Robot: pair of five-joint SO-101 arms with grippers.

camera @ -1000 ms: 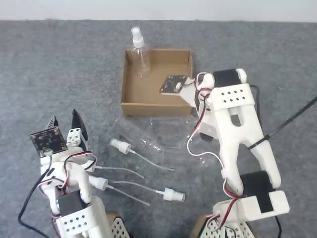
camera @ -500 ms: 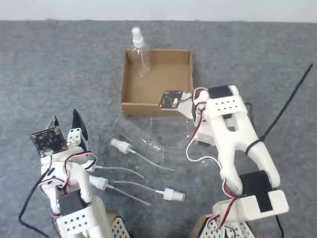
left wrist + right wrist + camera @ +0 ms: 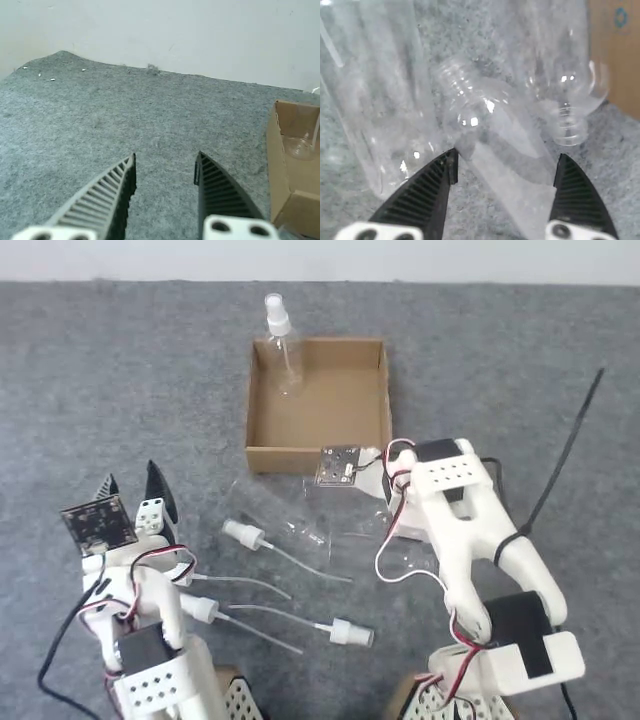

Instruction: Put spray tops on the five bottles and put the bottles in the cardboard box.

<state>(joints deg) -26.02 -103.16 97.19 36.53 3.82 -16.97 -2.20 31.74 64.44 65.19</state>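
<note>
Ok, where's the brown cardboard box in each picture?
High view: the brown cardboard box sits open near the top middle.
Left wrist view: its corner is ahead of the left tool, toward the right arm's side.
Right wrist view: its brown wall is behind the clear plastic bottles by the right tool.
Shared landmark: the grey felt mat under everything.

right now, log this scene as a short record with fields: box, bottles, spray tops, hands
box: brown cardboard box, open top
capped bottle: clear plastic bottle with white spray top, upright in the box's far corner
uncapped bottles: clear plastic, lying on grey felt before the box
loose spray tops: four white, on the felt
left hand: open, empty
right hand: open, over the uncapped bottles
</note>
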